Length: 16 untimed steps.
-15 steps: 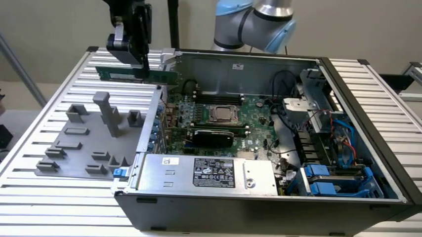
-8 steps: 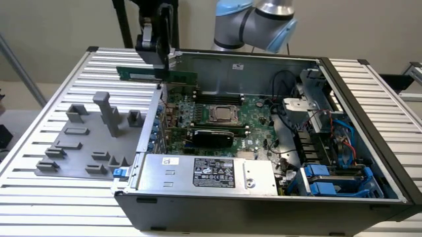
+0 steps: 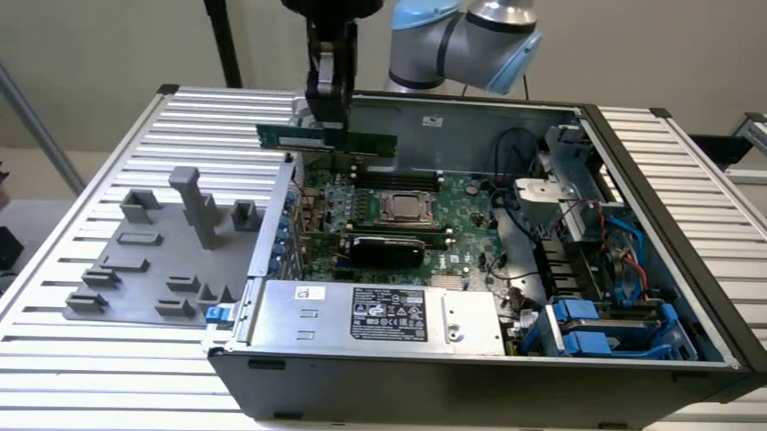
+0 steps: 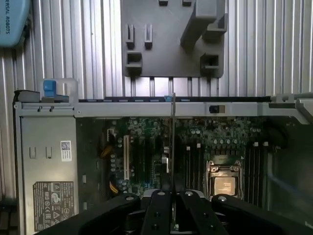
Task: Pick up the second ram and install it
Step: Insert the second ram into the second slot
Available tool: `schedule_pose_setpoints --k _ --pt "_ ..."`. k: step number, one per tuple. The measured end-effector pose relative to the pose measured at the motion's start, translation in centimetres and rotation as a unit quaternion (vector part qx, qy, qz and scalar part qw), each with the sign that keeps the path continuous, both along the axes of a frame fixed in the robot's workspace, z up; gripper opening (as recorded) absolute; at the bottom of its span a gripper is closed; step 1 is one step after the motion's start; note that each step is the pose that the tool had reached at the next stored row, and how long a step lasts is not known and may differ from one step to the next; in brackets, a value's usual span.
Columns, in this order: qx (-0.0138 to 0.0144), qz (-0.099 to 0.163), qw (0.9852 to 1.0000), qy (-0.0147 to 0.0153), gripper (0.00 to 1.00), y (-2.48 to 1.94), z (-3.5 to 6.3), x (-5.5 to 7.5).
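While hanging above the open computer case (image 3: 480, 386), grips the second ram (image 3: 365, 141) by its upper edge in the pincer (image 3: 326, 124). Held level, long edge down, over the motherboard (image 3: 468, 215), near the case's far wall. Well apart from the gray fixture (image 3: 144, 269) on the desk (image 3: 72, 359).

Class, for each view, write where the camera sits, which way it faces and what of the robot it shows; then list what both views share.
Exterior view: off the arm, raised at the power-supply end of the open computer case, looking down into it; the arm and the gripper clamping the second ram show.
Wrist view: on the wrist, looking down past the fingers at the motherboard.
Shared: the second ram, motherboard, CPU and gray fixture.
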<state>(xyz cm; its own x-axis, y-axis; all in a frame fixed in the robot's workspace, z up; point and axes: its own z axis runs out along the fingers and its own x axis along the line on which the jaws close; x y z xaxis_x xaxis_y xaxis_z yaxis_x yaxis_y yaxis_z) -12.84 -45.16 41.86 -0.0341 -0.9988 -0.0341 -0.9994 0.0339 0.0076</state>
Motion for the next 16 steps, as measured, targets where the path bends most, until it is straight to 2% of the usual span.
schedule_pose_setpoints --k 16 --pt "-0.0001 0.0 1.0 0.0 0.0 3.37 -2.9 6.9"
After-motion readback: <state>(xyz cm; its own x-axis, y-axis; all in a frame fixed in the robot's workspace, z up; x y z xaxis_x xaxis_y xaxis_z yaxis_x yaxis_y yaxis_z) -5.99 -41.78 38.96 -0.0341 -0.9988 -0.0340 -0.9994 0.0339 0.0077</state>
